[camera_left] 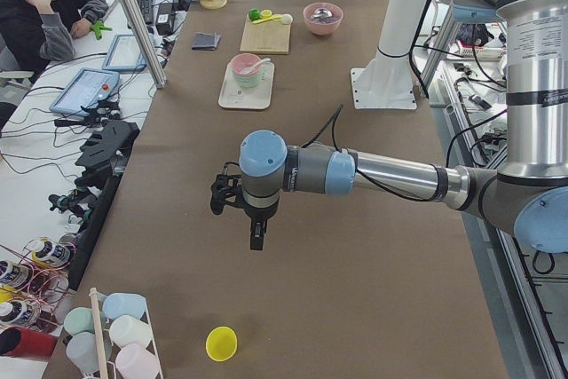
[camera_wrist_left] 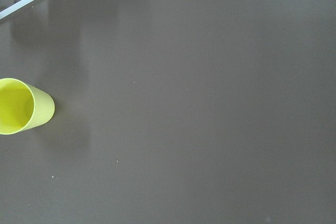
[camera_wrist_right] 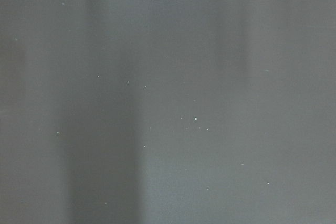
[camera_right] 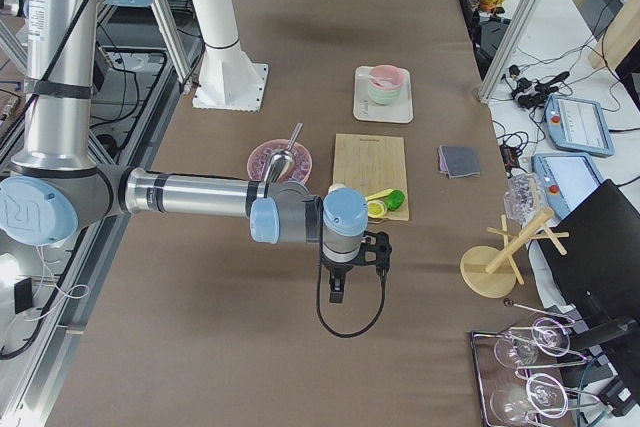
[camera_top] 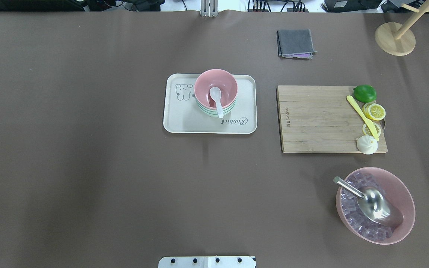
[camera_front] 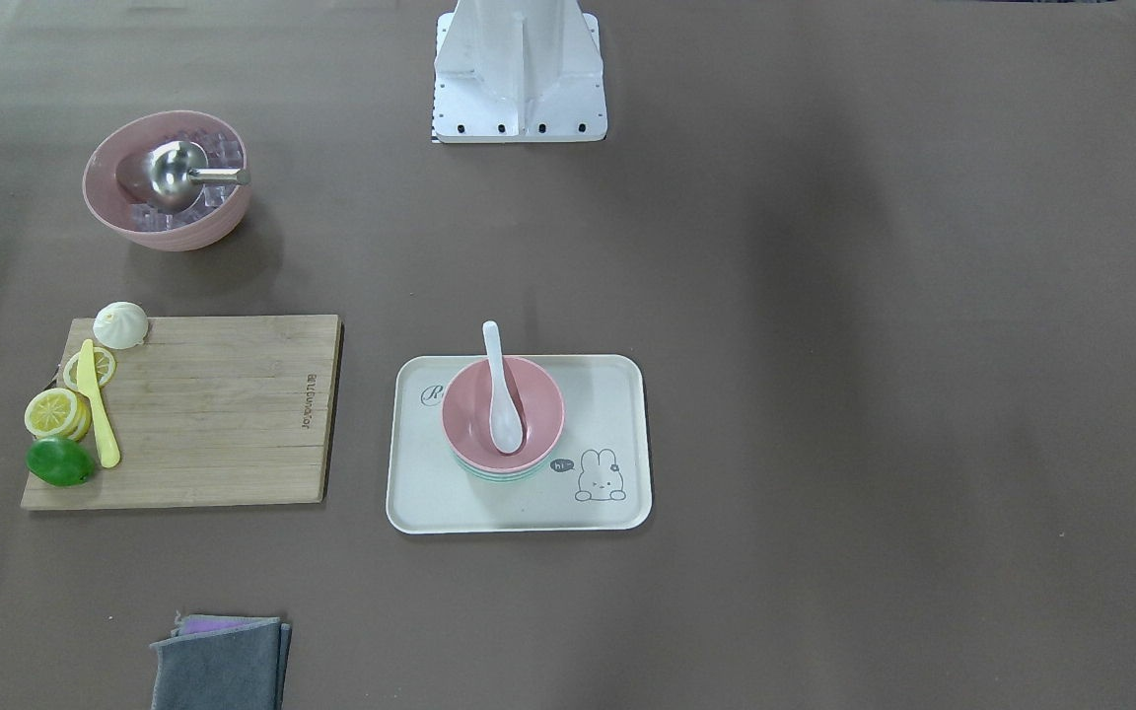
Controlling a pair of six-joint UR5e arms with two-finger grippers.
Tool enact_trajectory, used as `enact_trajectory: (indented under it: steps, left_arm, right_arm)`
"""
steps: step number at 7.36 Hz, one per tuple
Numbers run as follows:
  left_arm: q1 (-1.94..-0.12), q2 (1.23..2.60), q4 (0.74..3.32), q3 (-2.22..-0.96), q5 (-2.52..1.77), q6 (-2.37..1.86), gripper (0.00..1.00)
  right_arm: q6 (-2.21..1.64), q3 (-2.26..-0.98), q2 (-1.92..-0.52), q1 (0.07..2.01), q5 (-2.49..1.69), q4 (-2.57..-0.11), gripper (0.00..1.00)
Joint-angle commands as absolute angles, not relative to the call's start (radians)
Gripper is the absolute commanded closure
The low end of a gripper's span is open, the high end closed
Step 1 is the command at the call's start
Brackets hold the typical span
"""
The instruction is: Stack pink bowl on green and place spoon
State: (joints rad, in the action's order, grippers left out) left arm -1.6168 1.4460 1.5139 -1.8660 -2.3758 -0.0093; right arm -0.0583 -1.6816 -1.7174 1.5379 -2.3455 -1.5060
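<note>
The small pink bowl sits nested on the mint-green bowls on a cream tray at mid-table. The white spoon lies in the pink bowl, scoop down and handle over the rim toward the robot. The stack also shows in the overhead view. My left gripper hangs over bare table far from the tray, near the table's left end. My right gripper hangs over bare table near the right end. Both show only in the side views, so I cannot tell whether they are open or shut.
A larger pink bowl with ice cubes and a steel scoop stands on the robot's right. A wooden board holds a lime, lemon slices, a yellow knife and a bun. A grey cloth lies beyond it. A yellow cup stands below the left wrist.
</note>
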Motion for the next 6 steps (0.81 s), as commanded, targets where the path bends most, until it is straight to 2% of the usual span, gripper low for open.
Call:
enact_trajectory:
  steps: [1,6]
  left_arm:
    - [-1.617,1.443,1.516,-1.870,-2.376,-0.009,0.01]
    - [-1.617,1.443,1.517,-1.850,-2.364,-0.011,0.01]
  right_arm:
    - [-0.060,-1.689,-1.724,1.539,-2.344,-1.505,0.00]
    - [-0.060,-1.686,-1.724,1.539,-2.344,-1.505,0.00]
